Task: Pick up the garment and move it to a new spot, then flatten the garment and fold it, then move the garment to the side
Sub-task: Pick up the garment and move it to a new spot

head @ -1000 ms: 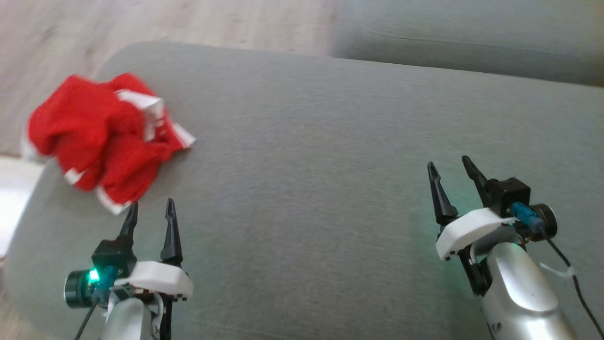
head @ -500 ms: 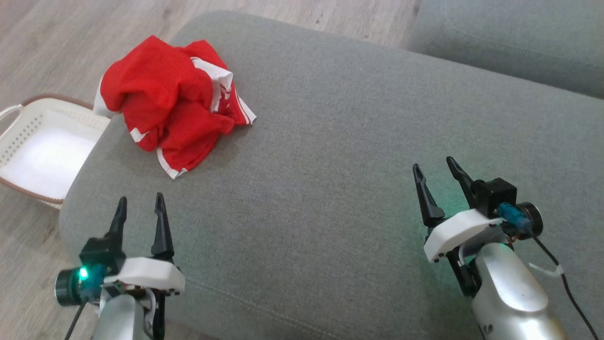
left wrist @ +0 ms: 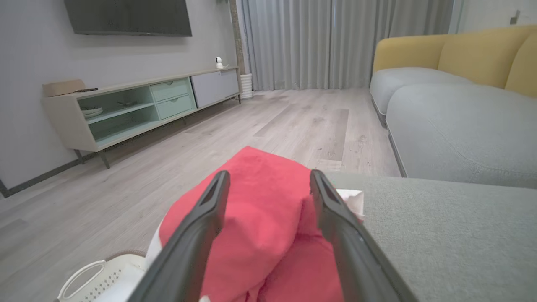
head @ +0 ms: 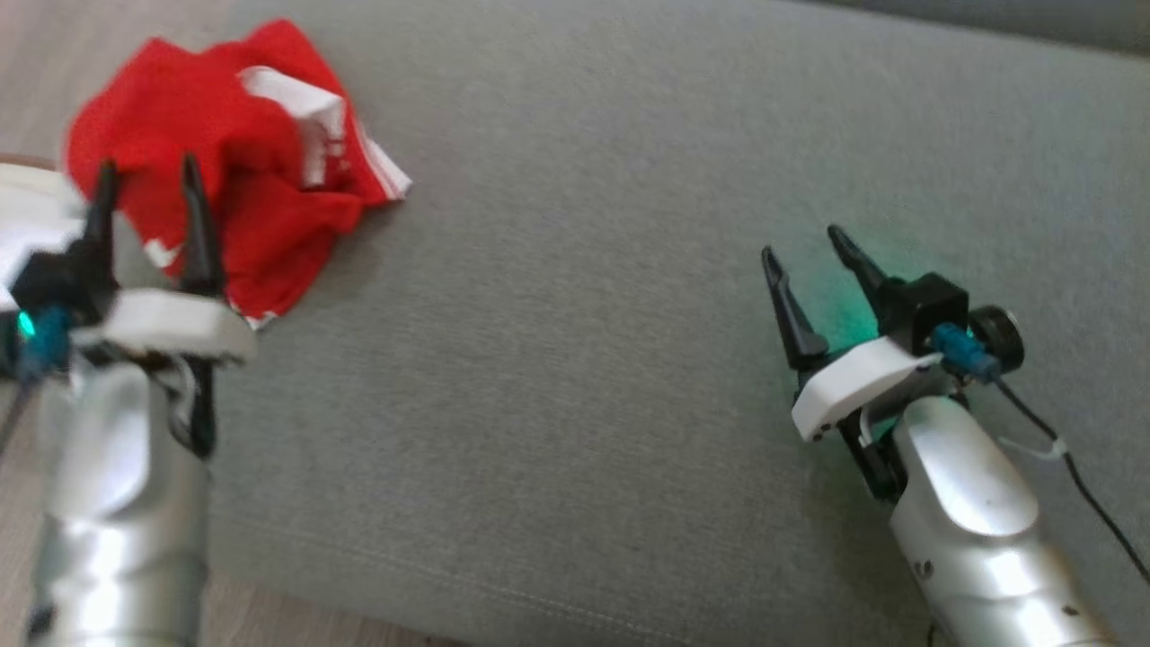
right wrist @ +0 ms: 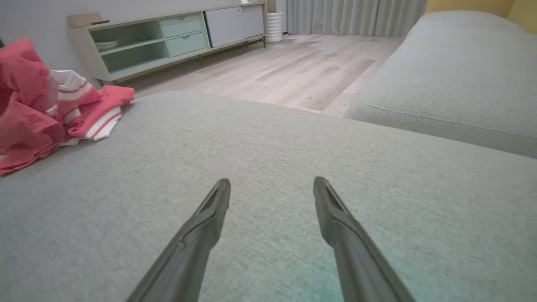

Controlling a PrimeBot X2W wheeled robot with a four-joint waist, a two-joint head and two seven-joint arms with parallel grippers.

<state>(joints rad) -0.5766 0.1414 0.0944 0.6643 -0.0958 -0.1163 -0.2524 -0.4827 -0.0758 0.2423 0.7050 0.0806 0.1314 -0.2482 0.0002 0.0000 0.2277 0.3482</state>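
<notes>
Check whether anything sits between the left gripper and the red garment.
Nothing visible does. The open left gripper points straight at the garment, which lies crumpled at the corner of the grey cushion. In the left wrist view the red cloth is directly ahead.

Right pincer (right wrist: 272, 184) spread over grey cushion (right wrist: 268, 151); garment (right wrist: 46, 105) far left.

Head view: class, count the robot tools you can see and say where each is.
2. The left tool is at upper left, open, reaching over the red garment; the right tool is at right, open above bare grey cushion.
</notes>
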